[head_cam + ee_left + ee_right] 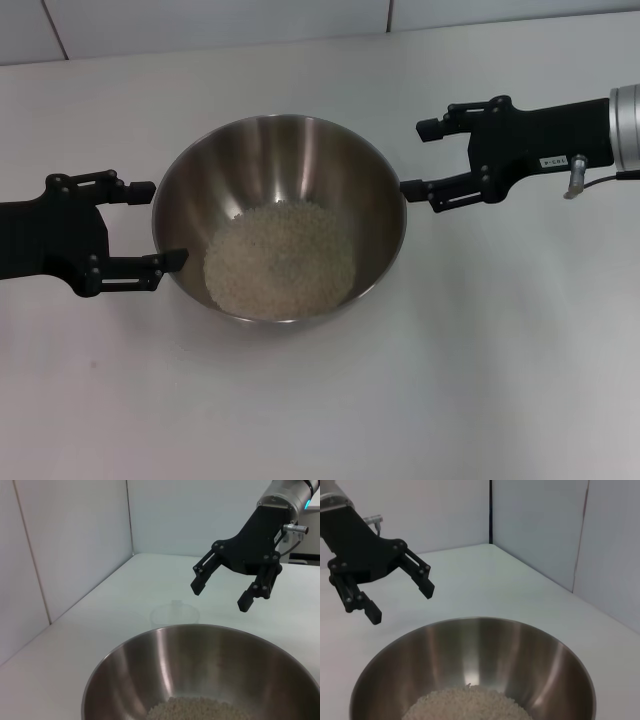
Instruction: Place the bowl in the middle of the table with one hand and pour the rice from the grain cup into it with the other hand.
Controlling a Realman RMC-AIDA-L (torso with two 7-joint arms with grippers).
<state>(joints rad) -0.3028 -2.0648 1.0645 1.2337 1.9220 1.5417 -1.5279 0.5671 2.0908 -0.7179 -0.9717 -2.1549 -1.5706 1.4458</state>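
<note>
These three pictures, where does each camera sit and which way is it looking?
Head view: from the robot's head, forward and down at the bowl of rice on the table; left gripper and right gripper flank it, jaws open.
Left wrist view: from the left arm, across the bowl toward the right gripper and the empty grain cup behind the bowl.
Right wrist view: from the right arm, across the bowl toward the left gripper.
All three share the bowl and rice.
</note>
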